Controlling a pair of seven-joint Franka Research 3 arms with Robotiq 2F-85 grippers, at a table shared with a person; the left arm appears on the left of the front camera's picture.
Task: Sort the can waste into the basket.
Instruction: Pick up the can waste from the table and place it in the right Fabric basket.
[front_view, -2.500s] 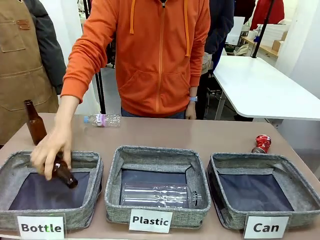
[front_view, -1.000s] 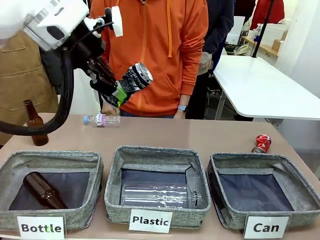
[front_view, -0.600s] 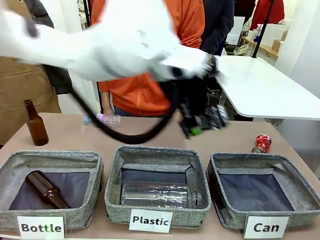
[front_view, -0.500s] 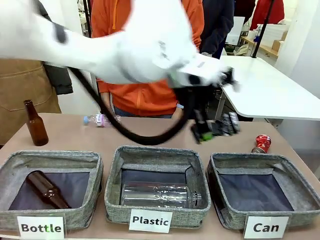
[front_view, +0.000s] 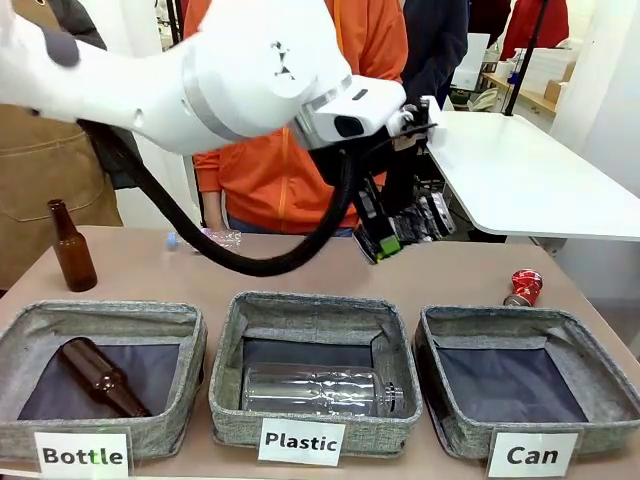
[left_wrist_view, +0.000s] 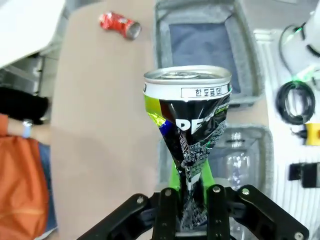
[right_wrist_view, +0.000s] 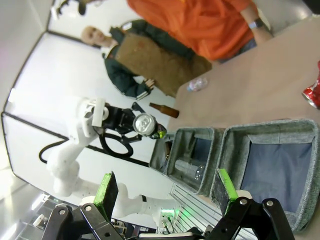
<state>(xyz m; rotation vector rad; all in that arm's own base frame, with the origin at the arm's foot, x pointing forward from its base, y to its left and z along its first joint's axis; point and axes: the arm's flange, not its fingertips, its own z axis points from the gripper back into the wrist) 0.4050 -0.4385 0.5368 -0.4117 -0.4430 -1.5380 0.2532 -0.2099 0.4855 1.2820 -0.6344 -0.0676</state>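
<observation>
My left gripper (front_view: 388, 238) is shut on the pinched waist of a dark crushed can (front_view: 420, 217) with blue, white and green print. It holds the can in the air above the table's far side, behind the gap between the middle bin and the "Can" basket (front_view: 497, 319). In the left wrist view the can (left_wrist_view: 189, 125) stands upright between the fingers of that gripper (left_wrist_view: 190, 202), with the basket (left_wrist_view: 161, 47) beyond it. A shiny red crushed can (front_view: 523, 287) lies on the table just behind the basket, also seen as the red can (left_wrist_view: 118, 25). My right gripper (right_wrist_view: 165, 195) is open and holds nothing.
The "Plastic" bin (front_view: 232, 340) holds a clear bottle (front_view: 320, 388). The "Bottle" bin (front_view: 190, 345) holds a brown bottle (front_view: 100, 377). Another brown bottle (front_view: 72, 247) stands at the far left, and a small plastic bottle (front_view: 215, 239) lies behind. A person in orange stands across the table.
My left arm has swung from the far left across to the right with the dark can in its grip. The person's hand has left the Bottle bin, leaving a brown bottle there.
</observation>
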